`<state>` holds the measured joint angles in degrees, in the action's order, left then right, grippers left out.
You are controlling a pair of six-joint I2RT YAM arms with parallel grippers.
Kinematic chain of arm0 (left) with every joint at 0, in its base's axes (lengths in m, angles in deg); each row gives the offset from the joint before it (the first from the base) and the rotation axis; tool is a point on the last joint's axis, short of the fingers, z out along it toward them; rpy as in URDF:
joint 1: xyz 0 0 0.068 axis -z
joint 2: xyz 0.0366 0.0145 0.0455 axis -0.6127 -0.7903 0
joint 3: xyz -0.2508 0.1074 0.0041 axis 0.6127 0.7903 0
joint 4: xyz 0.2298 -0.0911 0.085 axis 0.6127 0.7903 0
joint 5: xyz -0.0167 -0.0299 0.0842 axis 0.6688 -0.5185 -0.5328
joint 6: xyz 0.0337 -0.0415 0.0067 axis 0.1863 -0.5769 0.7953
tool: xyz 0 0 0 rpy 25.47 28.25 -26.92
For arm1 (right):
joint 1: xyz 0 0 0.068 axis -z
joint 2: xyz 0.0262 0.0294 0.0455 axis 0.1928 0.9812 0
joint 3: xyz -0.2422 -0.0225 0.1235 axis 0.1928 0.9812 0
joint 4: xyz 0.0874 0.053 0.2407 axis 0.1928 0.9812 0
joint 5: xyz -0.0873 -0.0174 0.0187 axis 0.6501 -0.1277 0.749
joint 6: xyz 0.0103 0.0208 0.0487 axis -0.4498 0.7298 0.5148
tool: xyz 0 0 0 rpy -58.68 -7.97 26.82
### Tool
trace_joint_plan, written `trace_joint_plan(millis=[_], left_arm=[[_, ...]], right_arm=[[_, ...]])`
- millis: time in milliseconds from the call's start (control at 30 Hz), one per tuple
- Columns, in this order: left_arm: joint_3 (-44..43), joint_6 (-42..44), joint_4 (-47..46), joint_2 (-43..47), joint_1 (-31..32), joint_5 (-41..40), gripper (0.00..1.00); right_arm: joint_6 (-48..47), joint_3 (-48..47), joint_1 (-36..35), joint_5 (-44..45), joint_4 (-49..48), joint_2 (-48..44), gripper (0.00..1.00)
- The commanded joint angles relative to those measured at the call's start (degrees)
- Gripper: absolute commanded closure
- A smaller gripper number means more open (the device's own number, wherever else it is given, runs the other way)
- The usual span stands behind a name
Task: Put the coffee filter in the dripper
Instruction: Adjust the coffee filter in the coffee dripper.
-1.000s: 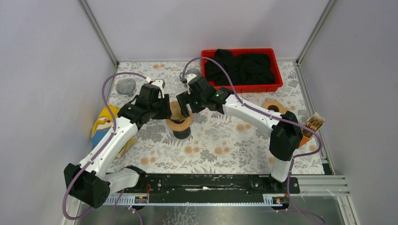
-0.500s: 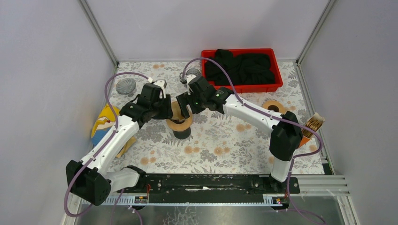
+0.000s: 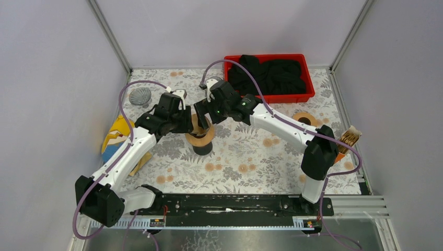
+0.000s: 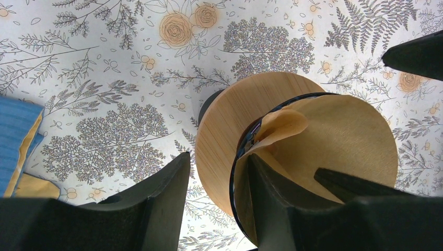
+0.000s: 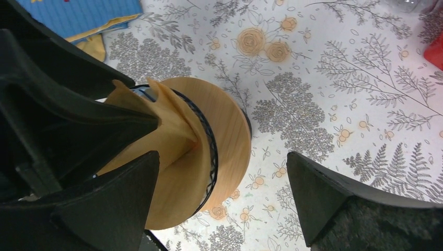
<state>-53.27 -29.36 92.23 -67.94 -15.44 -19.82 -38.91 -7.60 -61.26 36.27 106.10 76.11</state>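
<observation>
The coffee filter (image 4: 334,141), a tan paper cone with a soft crease and one edge curled over, sat inside the dripper (image 3: 199,137), near the middle of the desk (image 3: 245,157). The dripper was a cone of thin black wire ringed by a flat round collar of pale wood grain, standing on a short dark base. The paper lined the wire basket, with its folded lip rising a little above the rim on the left arm's side.

The left end effector (image 4: 218,159) stood astride that rim with its jaws about half apart. One black tapered finger was inside, against the paper. The other was outside, above the wooden collar, and as far as the wrist view showed it was clear of the wire, so nothing looked pinched. The right end effector (image 5: 222,157) was spread as wide as it went and held nothing. One finger hung over the filter's open mouth and the other out over the desk's floral cloth, beyond the collar.

Further off, a red plastic bin (image 3: 308,94) at the far edge held a crumpled black cloth (image 3: 271,73). A blue and yellow flat item (image 3: 116,137) lay at the left, with a ribbed grey shell shape (image 3: 139,95) behind it
</observation>
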Motion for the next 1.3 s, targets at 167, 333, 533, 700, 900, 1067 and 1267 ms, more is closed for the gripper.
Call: trace_joint_plan(millis=[167, 333, 533, 700, 900, 1067, 1267], left_arm=[[-1.74, 0.66, -0.81, -0.02, -0.11, 0.09, 0.48], [-1.7, 0.46, -0.81, -0.17, -0.11, 0.19, 0.48], [-1.72, 0.42, -0.81, -0.29, -0.11, 0.05, 0.48], [-1.43, 0.42, -0.9, -0.5, -0.06, 0.13, 0.48], [-1.42, 0.2, -0.83, -0.65, -0.11, 0.32, 0.48], [-1.56, 0.11, -0.89, -0.14, -0.16, 0.43, 0.48], [-2.31, 0.04, -0.94, 0.2, -0.1, 1.22, 0.45]], right_arm=[[-0.82, -3.29, -0.39, -8.06, 0.57, -0.21, 0.0], [-2.25, -4.17, -0.33, -9.34, 4.17, 1.31, 0.0], [-2.88, -3.91, -0.36, -10.88, 6.01, 1.45, 0.0], [-4.34, -4.77, -0.38, -13.25, 8.02, 2.04, 0.0], [-4.94, -5.88, -0.38, -13.98, 8.83, 2.85, 0.0], [-4.3, -6.05, -0.38, -10.57, 7.46, 2.17, 0.0], [-4.08, -6.25, -0.32, -7.73, 6.46, 1.76, 0.0]])
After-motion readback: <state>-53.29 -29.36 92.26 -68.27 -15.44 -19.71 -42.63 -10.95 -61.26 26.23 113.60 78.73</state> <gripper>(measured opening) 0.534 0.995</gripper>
